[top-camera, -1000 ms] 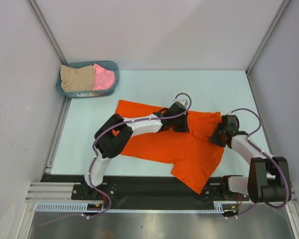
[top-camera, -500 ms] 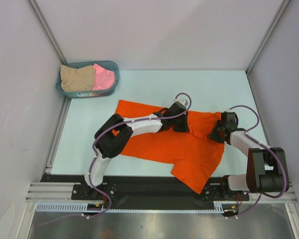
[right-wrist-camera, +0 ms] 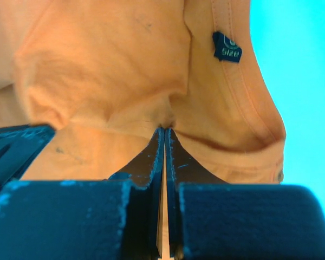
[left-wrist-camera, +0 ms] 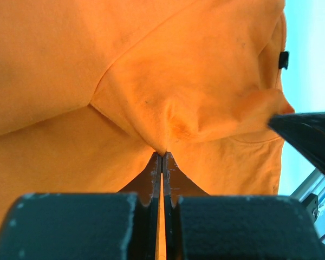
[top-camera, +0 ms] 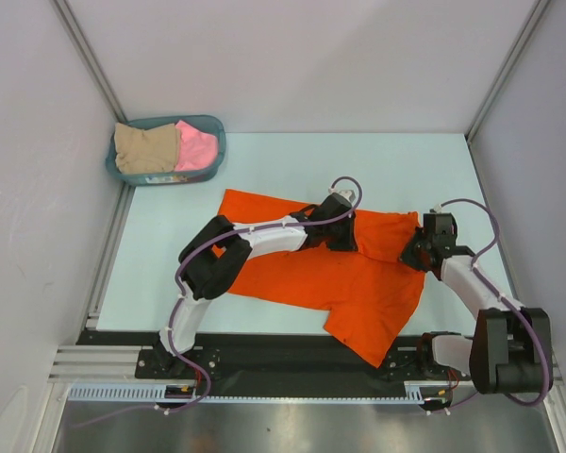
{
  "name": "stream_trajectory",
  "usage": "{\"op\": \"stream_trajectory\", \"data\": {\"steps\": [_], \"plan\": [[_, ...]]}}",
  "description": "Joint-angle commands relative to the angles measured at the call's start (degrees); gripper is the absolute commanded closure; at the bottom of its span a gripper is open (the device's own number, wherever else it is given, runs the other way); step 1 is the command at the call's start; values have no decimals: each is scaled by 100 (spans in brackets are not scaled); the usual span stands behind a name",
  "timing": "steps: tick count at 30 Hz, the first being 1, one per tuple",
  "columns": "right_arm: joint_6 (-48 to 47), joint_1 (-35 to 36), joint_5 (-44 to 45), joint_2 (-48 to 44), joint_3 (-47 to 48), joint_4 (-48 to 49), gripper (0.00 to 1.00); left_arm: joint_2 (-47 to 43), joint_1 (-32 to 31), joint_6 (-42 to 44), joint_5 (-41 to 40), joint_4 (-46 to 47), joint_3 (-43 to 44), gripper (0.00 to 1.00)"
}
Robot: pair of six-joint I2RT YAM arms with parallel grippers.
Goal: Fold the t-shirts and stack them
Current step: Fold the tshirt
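The orange t-shirt (top-camera: 311, 269) lies spread on the table, rumpled at its right part. My left gripper (top-camera: 344, 238) is shut on a pinch of its cloth near the shirt's middle top; the left wrist view (left-wrist-camera: 162, 153) shows the cloth pulled into the closed jaws. My right gripper (top-camera: 412, 257) is shut on the shirt's right edge near the collar; the right wrist view (right-wrist-camera: 164, 129) shows cloth pinched, with a dark label (right-wrist-camera: 227, 47) beside it. The beige t-shirt (top-camera: 144, 148) and the pink t-shirt (top-camera: 198, 146) lie in the teal basket (top-camera: 214, 125).
The basket stands at the table's far left corner. Metal frame posts and white walls bound the table on the left, back and right. A black rail (top-camera: 264, 354) runs along the near edge, under the shirt's lower corner.
The right arm's elbow has shifted and its gripper moved slightly, closing on the shirt's right edge. The left arm and the shirt have hardly moved.
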Motion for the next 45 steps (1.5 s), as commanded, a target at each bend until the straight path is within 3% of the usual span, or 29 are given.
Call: {"op": "stream_trajectory", "data": {"steps": [1, 19, 37, 38, 39, 40, 41, 43, 44, 45], "plan": [[150, 46, -94, -418, 208, -552, 100, -199, 81, 115, 198, -176, 120, 100], [783, 766, 160, -1403, -29, -1335, 100, -455, 407, 361, 945, -475, -206, 100], [933, 854, 591, -1377, -355, -1142, 100, -648, 468, 388, 1226, -581, -548, 100], [933, 854, 600, -1342, -346, -1124, 100, -639, 477, 353, 1270, -528, -575, 98], [906, 854, 591, -1281, -346, -1115, 100, -639, 468, 344, 1401, -415, -653, 86], [863, 854, 565, -1263, -337, -1107, 100, -674, 451, 370, 1446, -353, -706, 82], [793, 846, 556, -1245, -328, -1107, 86, -874, 459, 414, 1429, -274, -802, 81], [591, 811, 852, -1306, -136, -1194, 67, -1235, 512, 606, 1157, -220, -1136, 68], [538, 741, 977, -1341, -13, -1160, 46, -1628, 573, 668, 1069, -220, -1364, 62], [528, 688, 1108, -1342, 258, -1116, 38, -1876, 643, 721, 938, -212, -1462, 52]]}}
